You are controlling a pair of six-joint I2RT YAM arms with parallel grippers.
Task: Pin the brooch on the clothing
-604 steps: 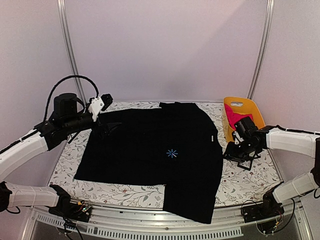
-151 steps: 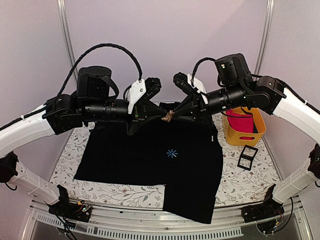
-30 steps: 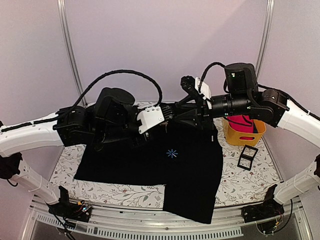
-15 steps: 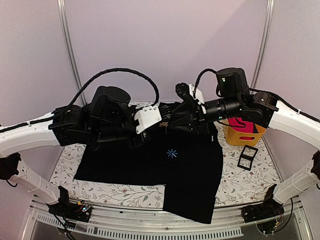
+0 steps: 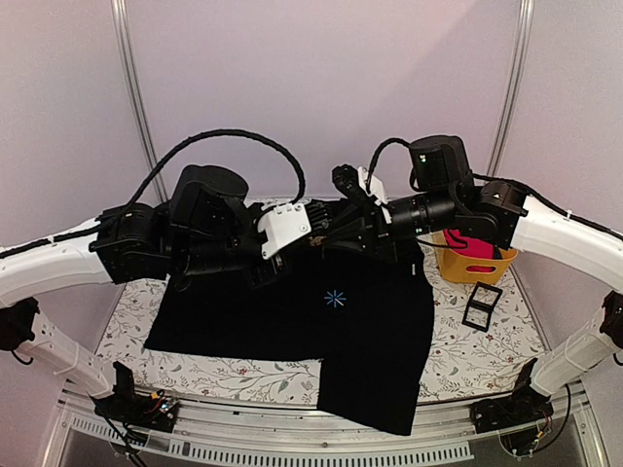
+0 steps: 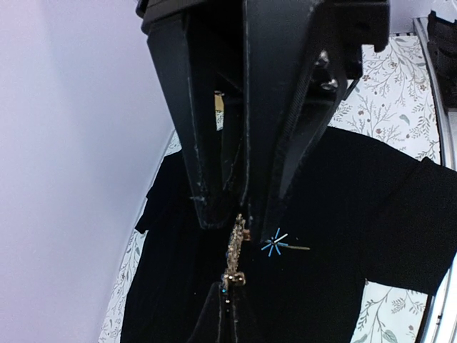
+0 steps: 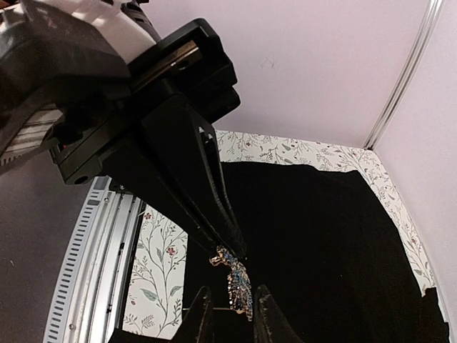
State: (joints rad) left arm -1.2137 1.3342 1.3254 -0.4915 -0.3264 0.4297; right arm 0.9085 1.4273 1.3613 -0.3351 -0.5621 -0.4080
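The clothing (image 5: 292,302), a black short-sleeved shirt with a blue asterisk print (image 5: 335,298), lies flat on the table. Both arms meet in the air above its chest. My left gripper (image 6: 230,294) is shut on one end of the brooch (image 6: 234,250), a small silvery-gold ornament with blue stones. The brooch (image 7: 237,284) hangs between the fingers of my right gripper (image 7: 230,316), which stand narrowly apart with a gap showing on one side. In the top view the left gripper (image 5: 308,233) and right gripper (image 5: 327,233) are tip to tip and the brooch is hard to make out.
A yellow bin (image 5: 484,265) holding a pink garment (image 5: 472,243) stands at the back right. A small black square frame (image 5: 480,306) lies in front of it. The floral tablecloth (image 5: 467,355) shows around the shirt, and one sleeve hangs over the near edge.
My right gripper has moved left onto the left gripper's tips and narrowed its jaws around the brooch. The left arm has shifted slightly, still holding the brooch.
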